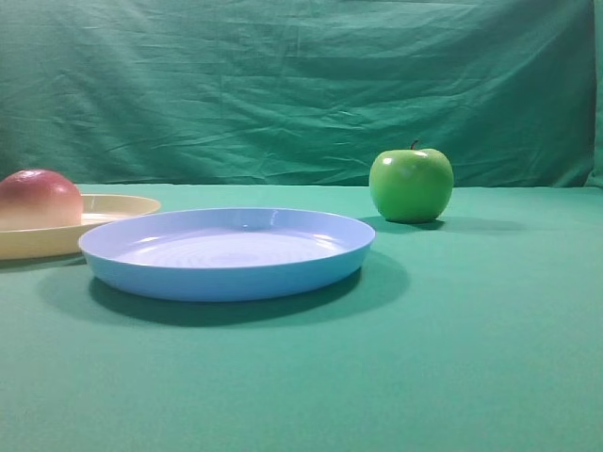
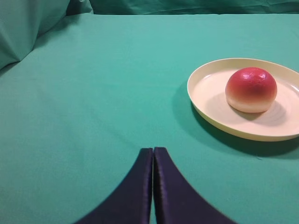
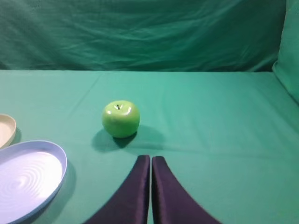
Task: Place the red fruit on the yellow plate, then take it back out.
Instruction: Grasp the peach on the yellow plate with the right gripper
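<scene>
The red fruit (image 2: 251, 89) (image 1: 38, 199), red-pink on top and pale below, rests inside the yellow plate (image 2: 210, 100) (image 1: 122, 204). In the left wrist view the plate lies ahead and to the right. My left gripper (image 2: 153, 149) is shut and empty over bare cloth, well short of the plate. My right gripper (image 3: 151, 157) is also shut and empty, well in front of the green apple. A sliver of the yellow plate (image 3: 5, 128) shows at the left edge of the right wrist view. Neither gripper appears in the exterior high view.
A light blue plate (image 1: 226, 279) (image 3: 51, 158) lies in the middle, right of the yellow one. A shiny green apple (image 1: 411, 184) (image 3: 121, 118) stands at the back right. Green cloth covers the table and hangs as a backdrop (image 1: 301, 85).
</scene>
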You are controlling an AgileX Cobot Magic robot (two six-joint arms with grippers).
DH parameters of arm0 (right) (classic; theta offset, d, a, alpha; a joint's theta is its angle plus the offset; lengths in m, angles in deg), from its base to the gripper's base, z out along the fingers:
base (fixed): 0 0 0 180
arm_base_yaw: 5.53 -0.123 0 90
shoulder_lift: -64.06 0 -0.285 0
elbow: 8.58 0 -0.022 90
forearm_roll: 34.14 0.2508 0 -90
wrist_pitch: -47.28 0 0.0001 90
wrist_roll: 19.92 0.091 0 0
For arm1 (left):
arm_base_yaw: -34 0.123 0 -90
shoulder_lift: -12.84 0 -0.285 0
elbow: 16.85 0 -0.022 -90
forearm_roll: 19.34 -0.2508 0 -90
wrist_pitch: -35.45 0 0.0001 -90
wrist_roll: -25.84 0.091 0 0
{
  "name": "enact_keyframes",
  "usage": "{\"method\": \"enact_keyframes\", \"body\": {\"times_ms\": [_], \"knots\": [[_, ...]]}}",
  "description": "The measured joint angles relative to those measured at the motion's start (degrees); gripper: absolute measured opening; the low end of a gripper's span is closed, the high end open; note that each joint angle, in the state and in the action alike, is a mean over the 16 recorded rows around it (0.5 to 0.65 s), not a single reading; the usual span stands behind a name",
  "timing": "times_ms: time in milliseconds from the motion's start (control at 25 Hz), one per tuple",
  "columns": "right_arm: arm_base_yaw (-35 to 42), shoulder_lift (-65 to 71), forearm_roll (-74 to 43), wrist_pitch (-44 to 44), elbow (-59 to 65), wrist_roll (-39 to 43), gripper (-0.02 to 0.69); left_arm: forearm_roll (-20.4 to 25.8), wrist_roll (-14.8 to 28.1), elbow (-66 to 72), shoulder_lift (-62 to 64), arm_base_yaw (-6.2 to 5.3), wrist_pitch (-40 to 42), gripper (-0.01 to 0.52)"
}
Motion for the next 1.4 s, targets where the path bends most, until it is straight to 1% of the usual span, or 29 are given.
{"method": "enact_keyframes", "body": {"times_ms": [120, 280, 560, 760, 960, 1400], "knots": [[0.00, 7.57, 3.28, 1.07, -5.12, -4.74, 0.000, 0.00, 0.00, 0.00, 0.00, 0.00, 0.00, 0.000], [0.00, 17.33, 10.49, 4.46, -12.20, -13.16, 0.000, 0.00, 0.00, 0.00, 0.00, 0.00, 0.00, 0.000], [-0.34, 33.53, 27.14, 15.52, -24.41, -31.87, 0.000, 0.00, 0.00, 0.00, 0.00, 0.00, 0.00, 0.000], [-3.10, 43.63, 36.18, 20.65, -31.57, -41.66, 0.000, 0.00, 0.00, 0.00, 0.00, 0.00, 0.00, 0.000], [-9.21, 51.36, 38.58, 19.06, -36.87, -46.90, 0.000, 0.00, 0.00, 0.00, 0.00, 0.00, 0.00, 0.000], [-26.33, 63.70, 35.42, 5.99, -45.20, -52.08, 0.000, 0.00, 0.00, 0.00, 0.00, 0.00, 0.00, 0.000]]}}
